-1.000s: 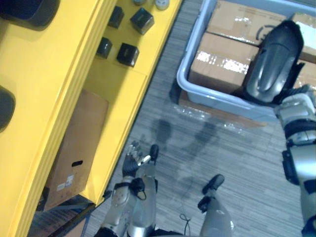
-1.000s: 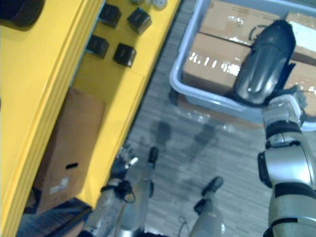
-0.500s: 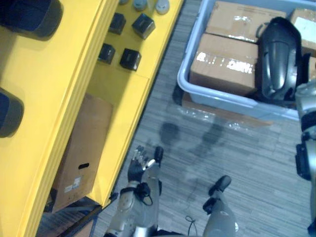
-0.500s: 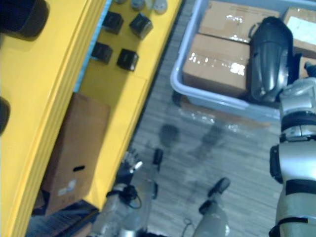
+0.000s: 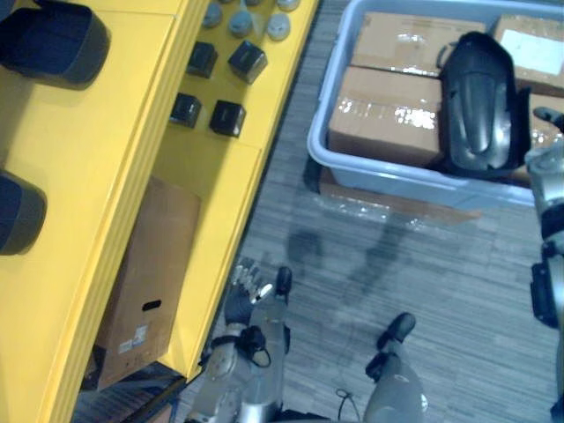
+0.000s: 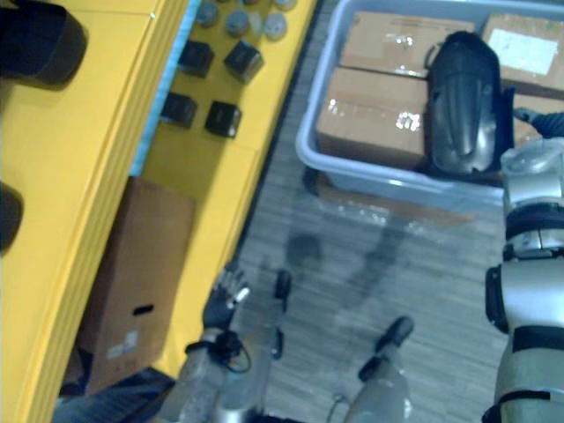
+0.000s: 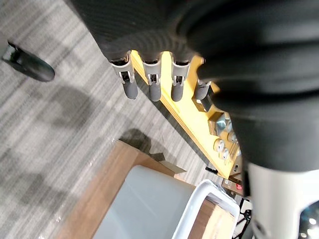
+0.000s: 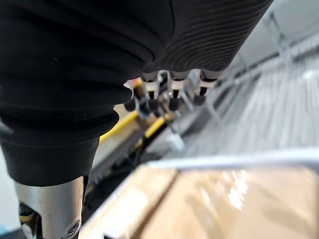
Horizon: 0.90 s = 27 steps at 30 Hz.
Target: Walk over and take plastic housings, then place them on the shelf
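Left eye view: noted black plastic housing (image 5: 480,106) lying on the cardboard boxes (image 5: 383,115) inside a grey-blue bin (image 5: 388,172), just beside the right hand (image 5: 548,116) on its shelf-facing side. Can't tell whether touching. Noted left hand (image 5: 247,286) hanging low, fingers loose and holding nothing, close to the yellow shelf (image 5: 211,185). Beyond that hand on the shelf: small black cubes (image 5: 227,117). Beside it, under the shelf, a cardboard carton (image 5: 145,282). On the top level, well away from both hands, two dark rounded parts (image 5: 53,40).

Right eye view: same layout. Grey round caps (image 6: 238,22) farther along the shelf than the cubes.

Left wrist view: fingers (image 7: 152,89) straight and relaxed over the grey floor, nothing between them. Past the fingertips, the shelf edge and a wall of the bin.

Right wrist view: fingers (image 8: 172,97) relaxed, nothing in them. Below them, a cardboard box and the bin's pale rim.
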Motion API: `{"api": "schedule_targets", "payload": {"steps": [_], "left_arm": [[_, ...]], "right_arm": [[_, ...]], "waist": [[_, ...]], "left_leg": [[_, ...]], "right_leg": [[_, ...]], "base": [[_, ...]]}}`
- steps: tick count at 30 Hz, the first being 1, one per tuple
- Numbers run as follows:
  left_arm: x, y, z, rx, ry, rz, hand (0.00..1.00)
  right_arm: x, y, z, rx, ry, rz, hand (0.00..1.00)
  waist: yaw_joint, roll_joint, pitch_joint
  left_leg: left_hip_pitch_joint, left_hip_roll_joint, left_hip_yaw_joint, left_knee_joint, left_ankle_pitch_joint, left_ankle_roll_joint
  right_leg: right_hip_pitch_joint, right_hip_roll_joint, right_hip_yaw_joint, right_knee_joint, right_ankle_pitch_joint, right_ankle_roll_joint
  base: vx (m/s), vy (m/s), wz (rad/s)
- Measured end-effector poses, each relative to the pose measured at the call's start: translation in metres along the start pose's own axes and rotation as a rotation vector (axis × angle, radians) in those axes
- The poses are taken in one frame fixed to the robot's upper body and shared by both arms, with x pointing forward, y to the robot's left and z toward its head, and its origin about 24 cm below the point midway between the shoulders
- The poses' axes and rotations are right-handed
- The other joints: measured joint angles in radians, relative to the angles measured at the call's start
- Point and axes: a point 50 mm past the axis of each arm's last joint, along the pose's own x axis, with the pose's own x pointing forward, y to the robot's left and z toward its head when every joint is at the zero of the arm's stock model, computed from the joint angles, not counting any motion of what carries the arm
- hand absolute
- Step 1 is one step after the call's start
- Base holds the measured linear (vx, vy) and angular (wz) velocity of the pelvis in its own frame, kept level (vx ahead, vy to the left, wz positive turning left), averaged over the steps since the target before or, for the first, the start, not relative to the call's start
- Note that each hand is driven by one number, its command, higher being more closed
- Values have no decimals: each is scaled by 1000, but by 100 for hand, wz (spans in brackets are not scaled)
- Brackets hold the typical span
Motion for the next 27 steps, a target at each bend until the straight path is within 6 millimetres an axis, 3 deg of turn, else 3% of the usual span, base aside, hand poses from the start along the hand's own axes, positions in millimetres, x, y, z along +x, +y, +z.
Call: {"api": "schedule_targets", "payload": {"steps": [4, 11, 17, 20, 21, 27], "left_arm": [[-1, 0, -3, 4, 14, -1, 0], [-2, -5, -9, -12, 29, -3, 0], [-1, -14, -14, -15, 50, -14, 0], [2, -16, -12, -13, 42, -24, 0], [2, -17, -12, -13, 41, -26, 0], [2, -17, -12, -12, 42, -22, 0]], "right_arm": [[0, 2, -9, -11, 51, 21, 0], [1, 1, -4, -4, 53, 35, 0], [3, -3, 6, -1, 64, 37, 0], [4, -5, 1, -67, 91, 42, 0], [5, -7, -1, -90, 101, 44, 100], [13, -23, -5, -261, 94, 31, 100]], "waist": [[18, 2, 3], [30, 7, 5], [36, 37, 17], [49, 48, 23], [51, 48, 23], [61, 48, 23]], "left_leg": [[-8, -3, -6, 0, 0, 0], [-27, -10, -18, 0, 0, 0], [-51, -15, -29, 0, 1, 1], [-59, -18, -40, 0, 2, 2], [-60, -19, -45, 0, 2, 2], [-68, -20, -52, 0, 2, 2]], "right_leg": [[-1, -1, -6, -5, 4, 4], [-14, -7, -14, -4, 4, 5], [-35, -13, -25, 8, 2, 7], [-35, -14, -34, 8, 2, 7], [-33, -15, -37, 9, 1, 8], [-36, -15, -44, 12, -5, 8]], "base": [[40, -15, 5], [27, -9, 5], [-18, 11, 5], [10, 4, 9], [26, 3, 8], [13, -1, 3]]}}
